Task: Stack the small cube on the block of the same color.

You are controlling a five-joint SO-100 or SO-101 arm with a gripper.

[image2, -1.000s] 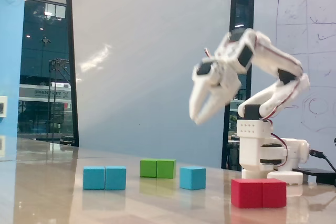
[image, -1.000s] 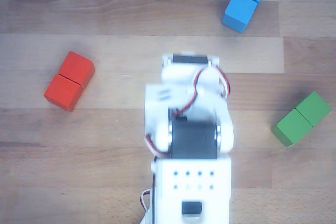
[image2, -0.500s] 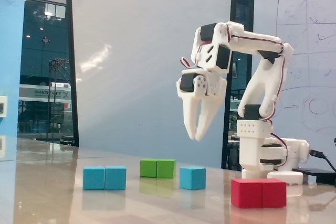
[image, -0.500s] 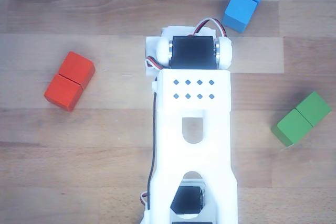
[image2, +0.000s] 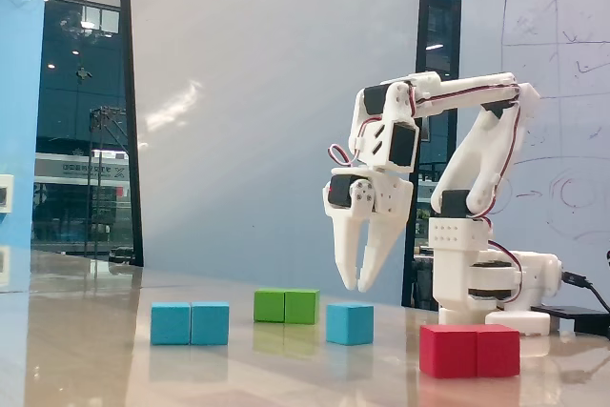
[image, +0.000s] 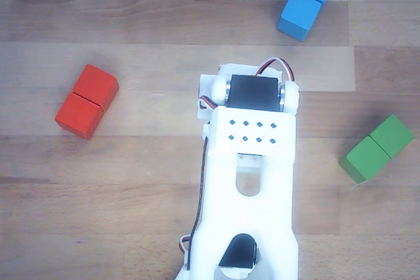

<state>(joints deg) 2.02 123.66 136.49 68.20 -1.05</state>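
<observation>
The small blue cube (image2: 350,323) sits on the table in the fixed view. In the other view it is hidden under the arm. The blue oblong block (image2: 190,323) lies to its left in the fixed view, and at the top right in the other view (image: 306,1). My gripper (image2: 357,286) points straight down and hovers just above the small cube without touching it. Its fingers are almost together and hold nothing. In the other view only the white wrist body (image: 249,136) shows, and the fingertips are hidden beneath it.
A green oblong block (image2: 286,306) lies behind the cube, and at the right in the other view (image: 377,148). A red oblong block (image2: 470,350) lies front right, and at the left in the other view (image: 86,101). The arm base (image2: 481,283) stands at the right.
</observation>
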